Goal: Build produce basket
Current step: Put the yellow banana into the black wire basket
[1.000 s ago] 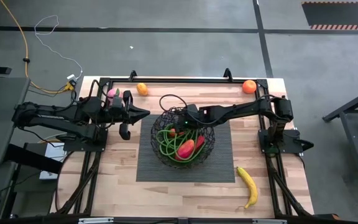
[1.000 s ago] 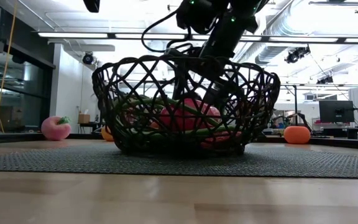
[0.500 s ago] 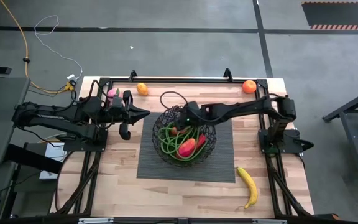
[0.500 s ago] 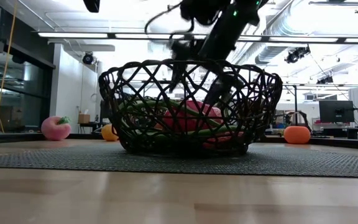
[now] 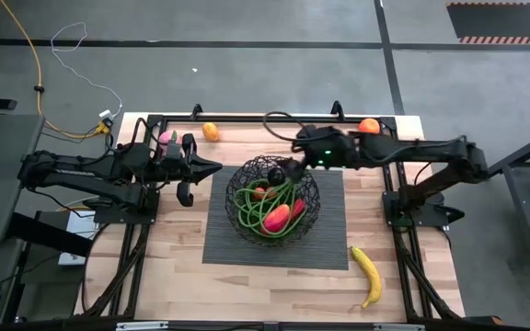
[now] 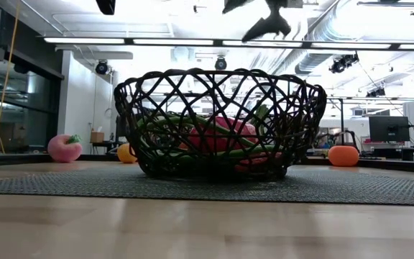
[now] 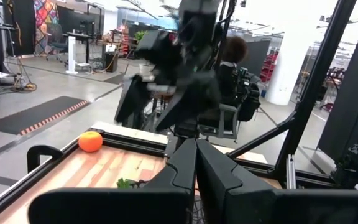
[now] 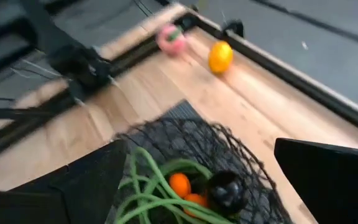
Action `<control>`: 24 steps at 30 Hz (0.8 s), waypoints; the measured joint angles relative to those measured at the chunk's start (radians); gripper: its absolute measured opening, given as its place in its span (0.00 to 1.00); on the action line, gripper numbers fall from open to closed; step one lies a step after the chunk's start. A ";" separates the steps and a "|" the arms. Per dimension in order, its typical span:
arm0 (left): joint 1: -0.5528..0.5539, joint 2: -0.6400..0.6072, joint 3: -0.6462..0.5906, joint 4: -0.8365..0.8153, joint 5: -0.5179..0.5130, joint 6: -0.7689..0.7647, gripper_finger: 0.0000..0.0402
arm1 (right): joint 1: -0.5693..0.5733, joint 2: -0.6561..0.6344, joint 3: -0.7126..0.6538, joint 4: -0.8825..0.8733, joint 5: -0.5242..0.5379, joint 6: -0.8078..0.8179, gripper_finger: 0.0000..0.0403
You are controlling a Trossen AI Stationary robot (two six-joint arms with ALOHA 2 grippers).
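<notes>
- Basket sits on the dark mat at bench centre; holds green beans, red peppers, small oranges and a dark round fruit.
- Right claw hangs above the basket's far rim, jaws spread wide, empty.
- Left claw waits left of the basket, jaws closed (nothing held).
- Outside the basket: banana at the near right, orange and peach at the far left, orange at the far right.
</notes>
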 joint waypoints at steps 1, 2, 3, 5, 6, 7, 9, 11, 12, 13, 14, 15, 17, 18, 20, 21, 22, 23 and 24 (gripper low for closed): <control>0.000 0.000 0.000 0.000 0.000 0.000 0.00 | 0.003 -0.018 0.000 0.004 0.005 -0.008 0.97; 0.000 0.000 0.000 0.000 0.000 0.000 0.00 | 0.006 -0.033 0.000 0.018 0.009 -0.009 0.97; 0.000 0.000 0.000 0.000 0.000 0.000 0.00 | 0.007 -0.048 0.000 0.031 0.007 -0.007 0.97; 0.000 0.000 0.000 0.000 0.000 0.000 0.00 | 0.007 -0.067 0.000 0.052 0.002 -0.010 0.97; 0.000 0.000 0.000 0.001 0.000 -0.001 0.00 | 0.007 -0.074 0.000 0.072 -0.020 -0.031 0.97; 0.000 0.000 0.000 0.001 0.000 -0.007 0.00 | 0.006 -0.079 0.000 0.090 -0.057 -0.084 0.97; 0.000 0.000 0.000 0.007 0.000 -0.021 0.00 | 0.007 -0.091 0.000 0.129 -0.159 -0.202 0.97; 0.000 0.000 0.000 0.008 0.000 -0.026 0.00 | 0.011 -0.101 0.000 0.131 -0.222 -0.251 0.97; 0.000 0.000 0.000 0.008 0.000 -0.027 0.00 | 0.012 -0.106 0.000 0.114 -0.243 -0.265 0.97; 0.000 -0.002 0.000 0.007 0.000 -0.027 0.00 | 0.013 -0.109 0.000 0.091 -0.250 -0.280 0.97; 0.000 -0.003 0.000 0.008 0.000 -0.027 0.00 | 0.014 -0.112 0.000 0.069 -0.255 -0.295 0.97; 0.000 -0.004 0.000 0.009 0.000 -0.027 0.00 | 0.016 -0.115 0.000 0.041 -0.255 -0.302 0.97; 0.000 -0.003 0.000 0.010 0.000 -0.034 0.00 | 0.021 -0.128 -0.038 0.069 -0.257 -0.306 0.97; 0.000 -0.003 0.000 0.011 0.000 -0.034 0.00 | 0.027 -0.142 -0.085 0.110 -0.262 -0.297 0.97; 0.000 -0.003 0.000 0.016 0.000 -0.034 0.00 | 0.035 -0.173 -0.205 0.231 -0.282 -0.257 0.97; 0.000 -0.003 0.000 0.015 0.000 -0.034 0.00 | 0.038 -0.189 -0.271 0.302 -0.288 -0.222 0.97; 0.000 -0.003 0.000 0.016 0.000 -0.034 0.00 | 0.042 -0.208 -0.329 0.380 -0.289 -0.189 0.97; 0.000 -0.003 0.000 0.015 0.000 -0.033 0.00 | 0.045 -0.226 -0.381 0.464 -0.290 -0.163 0.97; 0.000 -0.003 0.000 0.016 0.000 -0.029 0.00 | 0.046 -0.244 -0.419 0.556 -0.286 -0.145 0.97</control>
